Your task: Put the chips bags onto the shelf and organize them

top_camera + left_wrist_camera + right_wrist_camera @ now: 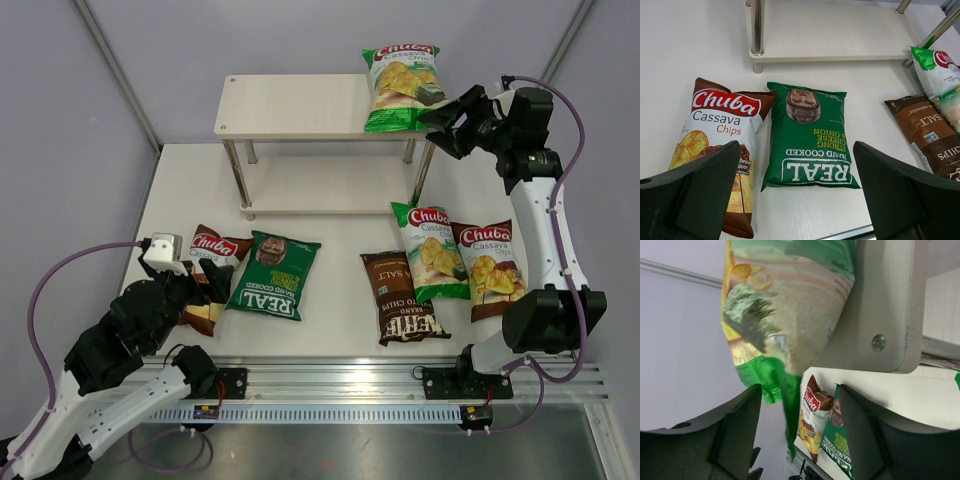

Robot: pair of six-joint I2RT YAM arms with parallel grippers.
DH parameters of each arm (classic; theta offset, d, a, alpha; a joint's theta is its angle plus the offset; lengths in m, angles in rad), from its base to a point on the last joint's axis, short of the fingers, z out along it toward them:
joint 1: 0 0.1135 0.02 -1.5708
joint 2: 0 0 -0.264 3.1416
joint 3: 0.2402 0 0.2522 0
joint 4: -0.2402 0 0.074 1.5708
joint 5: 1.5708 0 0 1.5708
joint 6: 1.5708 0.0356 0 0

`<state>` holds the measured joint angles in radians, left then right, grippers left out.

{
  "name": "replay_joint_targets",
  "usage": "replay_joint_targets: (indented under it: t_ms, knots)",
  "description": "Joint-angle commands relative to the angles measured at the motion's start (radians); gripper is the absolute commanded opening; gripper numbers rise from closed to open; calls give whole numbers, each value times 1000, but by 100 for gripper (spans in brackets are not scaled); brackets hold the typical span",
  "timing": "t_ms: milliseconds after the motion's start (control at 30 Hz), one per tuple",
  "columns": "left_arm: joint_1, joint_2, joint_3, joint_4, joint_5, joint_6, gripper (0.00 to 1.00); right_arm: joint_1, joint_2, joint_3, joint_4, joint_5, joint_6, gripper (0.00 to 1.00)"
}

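Note:
The shelf stands at the back of the table. A light-green Chuba bag lies on the right end of its top board. My right gripper is open at that bag's near right corner. In the right wrist view the bag's green bottom edge hangs between the open jaws, not pinched. My left gripper is open and empty above the left brown-and-white Chuba bag. The dark-green REAL bag lies beyond its open jaws, and that Chuba bag lies by the left finger.
On the table's right lie the dark-brown Kettle bag, a second light-green Chuba bag and a second brown-and-white Chuba bag, partly overlapping. The shelf's lower board holds nothing. A metal rail runs along the near edge.

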<state>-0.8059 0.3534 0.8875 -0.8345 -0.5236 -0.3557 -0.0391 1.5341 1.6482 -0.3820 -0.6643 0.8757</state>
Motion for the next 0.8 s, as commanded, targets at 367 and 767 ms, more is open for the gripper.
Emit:
replay_joint_targets:
  t_ms: [367,767]
  knots:
    - [2,172,60,0,10,-61,99,2,-215,-5,-156,12,-220,100]
    - [120,380,100,-23,115,-115,99,25,-641,-767,285,-261,-45,99]
